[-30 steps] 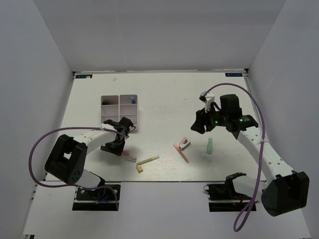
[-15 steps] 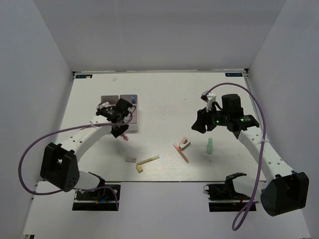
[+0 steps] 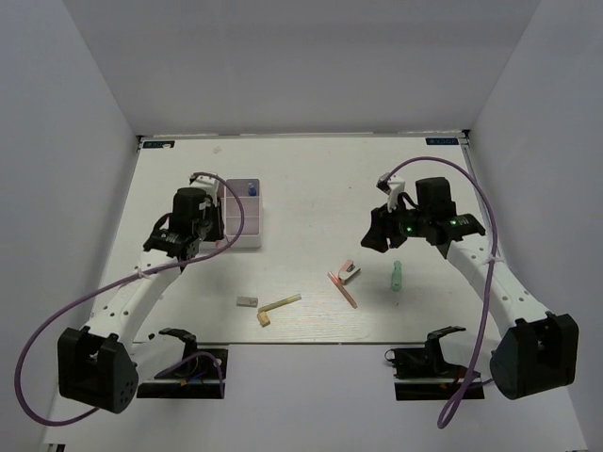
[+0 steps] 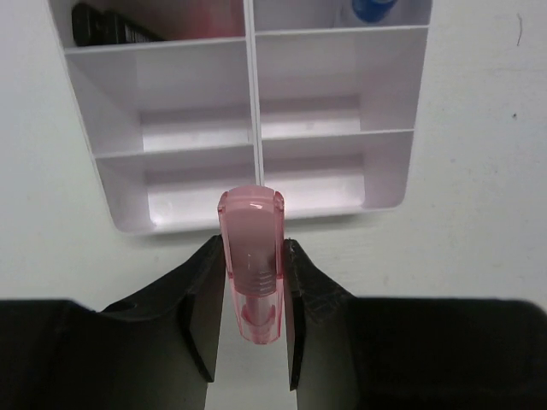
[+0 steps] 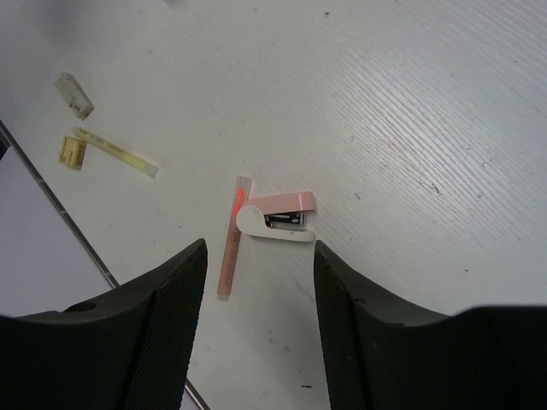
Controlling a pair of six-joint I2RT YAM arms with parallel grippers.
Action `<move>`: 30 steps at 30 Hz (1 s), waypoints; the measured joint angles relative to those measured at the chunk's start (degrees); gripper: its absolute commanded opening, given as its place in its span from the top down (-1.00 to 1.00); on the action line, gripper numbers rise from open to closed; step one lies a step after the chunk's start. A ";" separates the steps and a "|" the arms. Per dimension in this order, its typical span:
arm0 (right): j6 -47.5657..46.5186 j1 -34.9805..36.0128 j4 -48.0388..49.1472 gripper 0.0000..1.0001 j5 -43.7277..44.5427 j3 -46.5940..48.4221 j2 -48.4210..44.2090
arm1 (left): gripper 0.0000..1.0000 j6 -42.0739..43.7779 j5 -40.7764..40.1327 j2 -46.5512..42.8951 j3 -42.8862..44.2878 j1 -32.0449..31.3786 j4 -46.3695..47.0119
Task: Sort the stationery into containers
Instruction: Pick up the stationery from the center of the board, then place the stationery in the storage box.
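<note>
My left gripper [image 3: 195,226] is shut on a translucent pink pen [image 4: 250,256] and holds it just short of the near edge of the white, pink-tinted organizer box [image 4: 333,128]; the box also shows in the top view [image 3: 247,224]. A blue cap [image 4: 373,8] and a black cap [image 4: 111,26] lie in its far compartments; the four nearer ones look empty. My right gripper [image 3: 377,235] is open and empty above a pink-and-white mini stapler [image 5: 278,218] and a pink stick [image 5: 229,248].
A pale green tube [image 3: 397,276] lies right of the stapler [image 3: 350,273]. A yellowish stick [image 3: 280,303], a small yellowish block [image 3: 264,320] and a grey block [image 3: 248,302] lie near the table's front edge. White walls enclose the table.
My left gripper has lifted the pink pen off the table near the front and carried it up to the organizer box. My right gripper has barely moved.
</note>
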 measured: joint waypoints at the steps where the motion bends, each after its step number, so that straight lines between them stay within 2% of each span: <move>1: -0.11 0.00 0.02 -0.12 -0.02 0.00 0.17 | 0.99 1.90 0.92 -0.87 -2.12 0.50 3.78; 4: -0.50 -0.02 0.02 -0.12 -0.20 -0.02 0.92 | 0.99 5.68 1.77 -2.21 -5.73 1.01 11.26; 12: -0.74 -0.42 0.00 -0.12 -0.24 -1.05 1.99 | 0.99 11.91 0.04 -0.72 -7.34 2.47 32.41; 19: -0.79 -1.31 0.02 -0.12 -0.68 -1.05 1.99 | 0.99 15.89 -2.97 4.72 -8.28 3.10 42.75; 25: -0.83 -1.75 0.00 -0.12 -1.16 -1.05 1.99 | 0.99 19.19 -6.27 7.91 -14.88 3.17 56.70; 30: -0.92 -2.25 0.02 -0.12 -1.49 -1.07 2.29 | 0.99 20.83 -6.78 11.13 -16.20 3.17 64.04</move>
